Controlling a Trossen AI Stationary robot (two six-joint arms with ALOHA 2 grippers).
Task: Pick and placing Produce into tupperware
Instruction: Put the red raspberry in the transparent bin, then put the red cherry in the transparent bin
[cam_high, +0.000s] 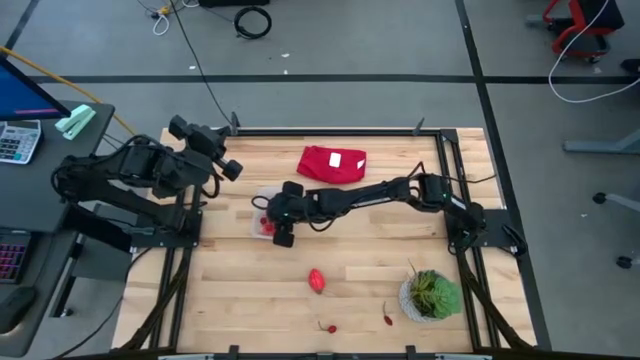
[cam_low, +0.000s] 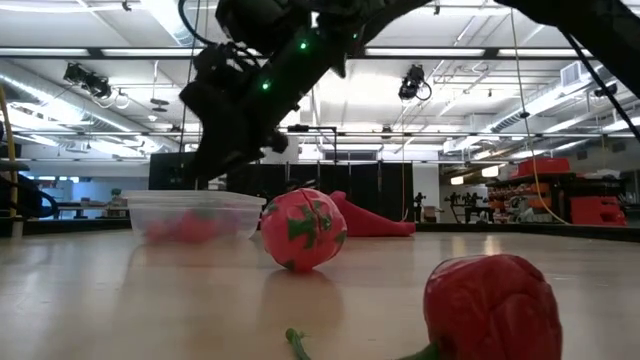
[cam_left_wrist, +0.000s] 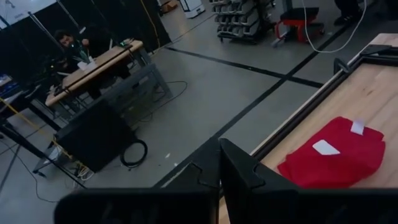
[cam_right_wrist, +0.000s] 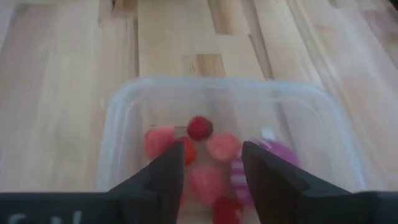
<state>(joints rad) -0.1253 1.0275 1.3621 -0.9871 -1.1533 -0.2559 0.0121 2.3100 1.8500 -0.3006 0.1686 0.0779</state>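
Produce pieces lie in two places: several inside the tupperware (cam_right_wrist: 230, 106) and three loose on the wooden table (cam_high: 350, 255). The loose ones are one larger red oval piece (cam_high: 317, 280) near the middle of the table toward its front, and two tiny red pieces (cam_high: 331, 327) (cam_high: 387, 319) close to the front edge, well apart from the tub. In the tub, the right wrist view shows about six small red and pink pieces (cam_right_wrist: 199, 127) and one purple piece (cam_right_wrist: 283, 151); they overlap, so the exact number is not sure.

There is one tupperware, a clear tub with rounded corners, standing on the left-centre part of the table. One folded red cloth (cam_high: 332, 164) with white labels lies near the far edge, and one green plant in a white pot (cam_high: 431, 295) stands at the front right.

The table is of light wood planks with a dark frame. Around it is a grey floor with dark lines and cables; the low view shows a big hall with ceiling lights.

The right gripper (cam_right_wrist: 212, 165) hangs directly above the tub, its fingers (cam_right_wrist: 163, 174) apart and holding nothing. The left gripper (cam_left_wrist: 219, 171) waits at the left edge of the table, its fingers together.
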